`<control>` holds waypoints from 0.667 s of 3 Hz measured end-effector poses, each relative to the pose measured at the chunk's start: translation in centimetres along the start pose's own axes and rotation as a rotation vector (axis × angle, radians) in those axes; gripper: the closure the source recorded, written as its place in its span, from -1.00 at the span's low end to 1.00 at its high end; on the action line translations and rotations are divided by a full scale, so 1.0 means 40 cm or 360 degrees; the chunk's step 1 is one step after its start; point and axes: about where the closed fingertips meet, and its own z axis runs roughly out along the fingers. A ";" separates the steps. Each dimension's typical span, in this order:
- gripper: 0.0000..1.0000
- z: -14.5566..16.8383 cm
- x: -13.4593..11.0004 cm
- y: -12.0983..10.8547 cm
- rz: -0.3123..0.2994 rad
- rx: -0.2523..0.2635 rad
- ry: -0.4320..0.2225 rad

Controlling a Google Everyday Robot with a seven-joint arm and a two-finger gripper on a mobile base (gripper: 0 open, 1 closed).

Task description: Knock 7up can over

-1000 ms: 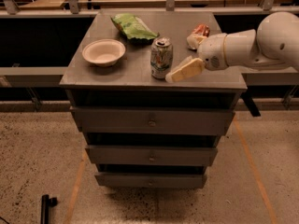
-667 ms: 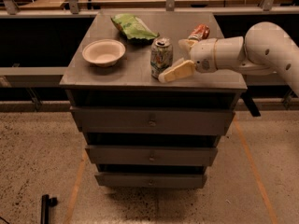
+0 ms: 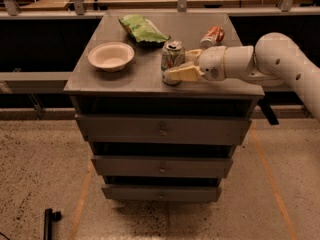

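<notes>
The 7up can (image 3: 172,59) stands upright on the grey cabinet top (image 3: 125,79), near the front edge, right of the middle. My gripper (image 3: 179,65) reaches in from the right and is right beside the can. Its fingers are open. The near cream finger (image 3: 181,74) lies across the can's lower right side, and the far finger (image 3: 194,54) shows just behind the can's right side. I cannot tell whether the fingers touch the can.
A white bowl (image 3: 111,56) sits at the left of the top. A green chip bag (image 3: 142,29) lies at the back. A red-orange can (image 3: 213,35) lies on its side at the back right, behind my arm (image 3: 260,61). Drawers fill the cabinet front below.
My gripper has moved left across the cabinet top and closed in on the can. The can has stayed upright in the same place.
</notes>
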 end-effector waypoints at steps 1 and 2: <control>0.38 0.014 -0.001 0.011 -0.0008 -0.0034 -0.0001; 0.87 0.019 -0.037 0.017 -0.0103 -0.0034 0.0136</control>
